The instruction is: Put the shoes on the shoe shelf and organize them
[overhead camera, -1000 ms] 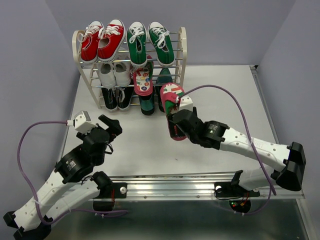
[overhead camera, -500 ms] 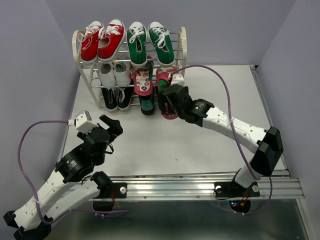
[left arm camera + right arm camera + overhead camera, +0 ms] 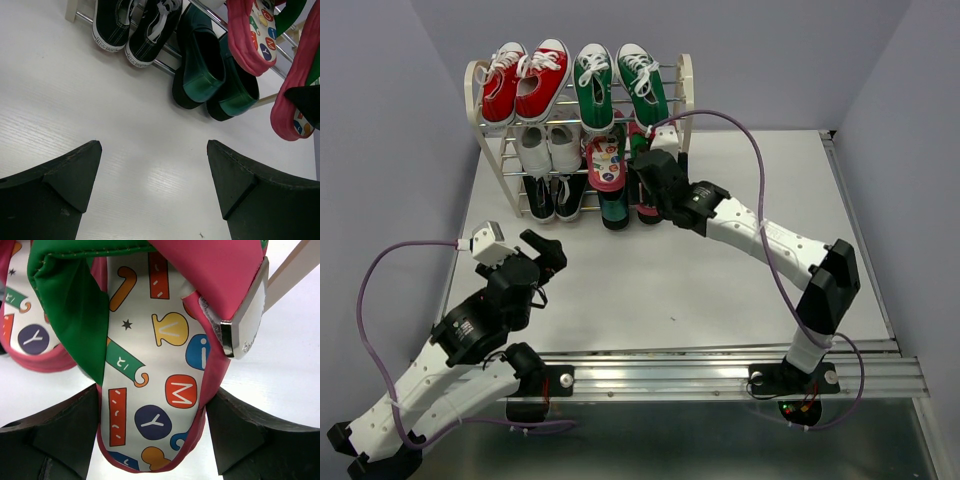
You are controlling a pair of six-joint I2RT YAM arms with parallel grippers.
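Loafers [image 3: 200,70], green sneakers [image 3: 642,88] and one flip-flop [image 3: 605,160] sit racked; right tool [image 3: 152,440] clamps the last flip-flop [image 3: 165,340] at the shelf [image 3: 684,80], upper centre; left tool [image 3: 152,150] gapes empty.

The loafers [image 3: 202,75] are dark green and very shiny, like wet plastic. The black sneakers [image 3: 112,22] are made of dull cloth, with smooth white rubber round the edge. The flip-flop [image 3: 150,390] is printed on a smooth sole, edged in matt pink. Its green strap [image 3: 70,310] is cloth-like and stitched. A shiny silver metal plate [image 3: 244,315] is fixed to the pink strap. The shoe shelf [image 3: 686,85] is built of cream plastic sides and bright metal rods. The white table [image 3: 65,110] is smooth, softly shiny.
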